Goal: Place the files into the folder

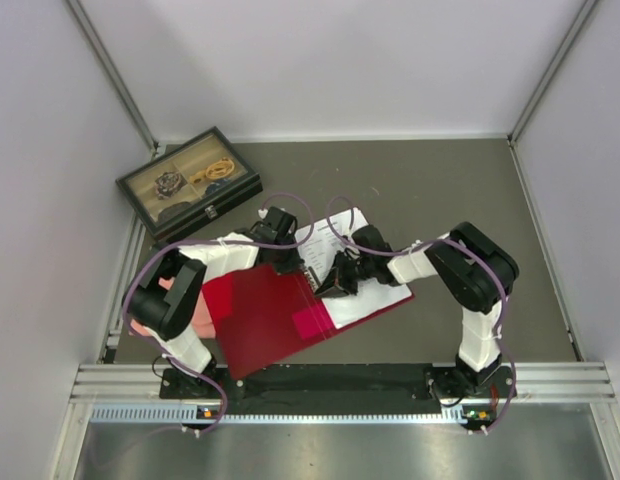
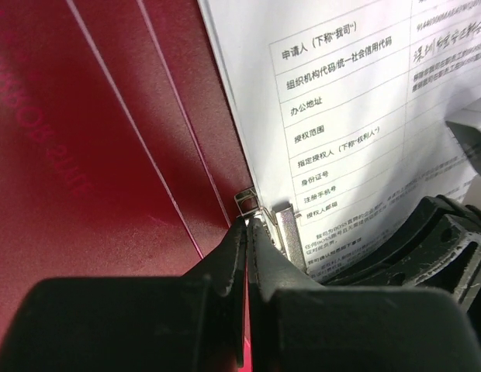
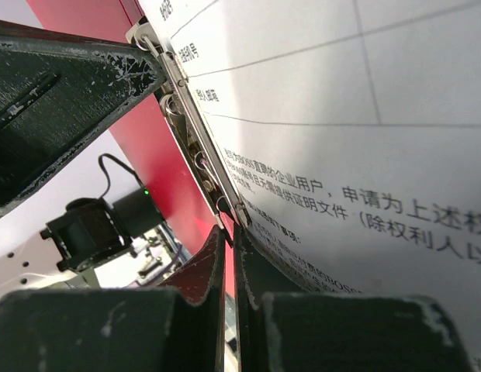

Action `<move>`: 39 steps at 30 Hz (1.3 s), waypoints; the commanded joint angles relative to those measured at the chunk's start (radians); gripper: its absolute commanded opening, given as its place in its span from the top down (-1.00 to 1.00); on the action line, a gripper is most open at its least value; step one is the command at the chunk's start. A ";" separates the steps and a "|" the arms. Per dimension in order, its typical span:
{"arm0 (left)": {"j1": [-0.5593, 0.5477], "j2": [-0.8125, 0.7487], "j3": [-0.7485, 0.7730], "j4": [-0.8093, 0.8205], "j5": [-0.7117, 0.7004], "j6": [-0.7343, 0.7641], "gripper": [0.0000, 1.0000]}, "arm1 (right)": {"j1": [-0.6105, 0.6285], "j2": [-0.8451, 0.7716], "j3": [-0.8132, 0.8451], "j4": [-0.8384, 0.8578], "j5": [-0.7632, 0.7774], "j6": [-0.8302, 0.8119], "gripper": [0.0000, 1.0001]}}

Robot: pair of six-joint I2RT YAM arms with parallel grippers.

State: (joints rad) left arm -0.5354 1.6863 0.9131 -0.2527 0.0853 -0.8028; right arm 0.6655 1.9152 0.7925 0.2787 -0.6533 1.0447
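We read Chinese form labels on the paper sheet (image 2: 357, 116) toward one o'clock in the left wrist view: 申请人, 办公地址, 授权范围, 身份证号, 注册手机号. In the right wrist view, toward four o'clock, the same sheet shows 企业用户,申请为上述. Embossed lettering on the red folder (image 2: 85, 155) at nine o'clock is too faint for us to read.

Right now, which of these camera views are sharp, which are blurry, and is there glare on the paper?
Top external: even, soft light, the folder and files crisp, glare-free. Left wrist: print on the files readable mid-frame, softer toward the top right; the left gripper a dark blur. Right wrist: the metal clip and nearby print sharp, the right gripper dark in the foreground.
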 commanded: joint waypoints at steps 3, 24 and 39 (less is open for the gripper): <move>-0.003 -0.022 -0.112 0.016 -0.096 -0.036 1.00 | 0.068 0.067 -0.043 -0.205 0.289 0.024 1.00; -0.031 -0.285 -0.246 0.087 -0.042 -0.047 0.89 | 0.031 0.071 -0.013 -0.276 0.284 -0.038 1.00; -0.192 0.033 -0.215 0.204 -0.053 -0.248 1.00 | 0.022 0.067 0.039 -0.446 0.345 -0.048 1.00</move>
State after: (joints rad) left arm -0.6754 1.5929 0.7498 -0.1001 0.0082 -0.9722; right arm 0.6949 1.8935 0.8803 0.0753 -0.5766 1.0466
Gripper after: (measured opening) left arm 0.009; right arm 0.009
